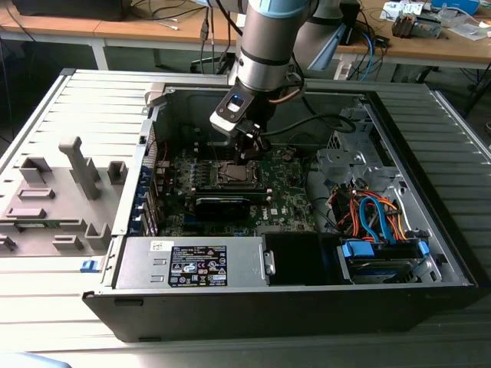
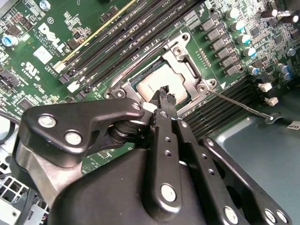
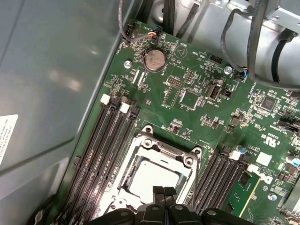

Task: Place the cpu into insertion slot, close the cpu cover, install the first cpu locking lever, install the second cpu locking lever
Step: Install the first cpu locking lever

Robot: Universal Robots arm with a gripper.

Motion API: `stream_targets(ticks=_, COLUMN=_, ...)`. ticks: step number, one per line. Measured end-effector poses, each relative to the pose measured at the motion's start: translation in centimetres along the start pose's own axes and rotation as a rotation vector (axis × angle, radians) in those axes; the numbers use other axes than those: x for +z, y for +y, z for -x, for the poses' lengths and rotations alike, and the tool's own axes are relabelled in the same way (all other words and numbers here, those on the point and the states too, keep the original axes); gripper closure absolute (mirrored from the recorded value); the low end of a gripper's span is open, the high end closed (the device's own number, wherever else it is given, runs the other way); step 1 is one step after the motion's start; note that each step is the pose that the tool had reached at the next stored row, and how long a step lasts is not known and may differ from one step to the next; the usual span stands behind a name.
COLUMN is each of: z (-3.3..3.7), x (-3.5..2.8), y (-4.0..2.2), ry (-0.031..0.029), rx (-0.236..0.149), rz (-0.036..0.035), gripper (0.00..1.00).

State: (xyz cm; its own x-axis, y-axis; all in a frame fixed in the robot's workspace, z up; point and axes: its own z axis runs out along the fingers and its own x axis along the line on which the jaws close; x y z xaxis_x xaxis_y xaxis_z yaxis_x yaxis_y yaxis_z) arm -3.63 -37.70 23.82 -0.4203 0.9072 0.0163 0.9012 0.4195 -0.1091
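The fingers [image 2: 165, 101] are closed together with nothing between them, and their tips stand directly over the cpu [image 2: 149, 87], at or just above its grey top. The cpu lies flat in the slot [image 1: 232, 173] near the middle of the board [image 3: 197, 84]. The cover [image 2: 183, 68] seems down around it, and one thin lever [image 2: 239, 107] runs out from the slot's corner, away from the fingers.

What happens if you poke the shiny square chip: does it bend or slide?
Probably stiff: the cpu shows a flat metal top. It likely wouldn't slide, since the cpu cover frames it. Its smooth top looks slippery.
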Motion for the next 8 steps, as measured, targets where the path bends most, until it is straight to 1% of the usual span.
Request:
stream_targets(ticks=2, z=0.00, x=0.00, y=0.00, ry=-0.0014, rx=-0.013, rz=-0.0002, gripper=0.89)
stream_targets(ticks=4, z=0.00, x=0.00, y=0.00, ry=-0.0078, rx=-0.071, rz=-0.0012, gripper=0.89)
stream_targets(ticks=5, z=0.00, x=0.00, y=0.00, ry=-0.0120, rx=-0.110, rz=-0.0018, gripper=0.89)
stream_targets(ticks=8, z=0.00, x=0.00, y=0.00, ry=-0.0141, rx=-0.129, rz=-0.0021, gripper=0.89)
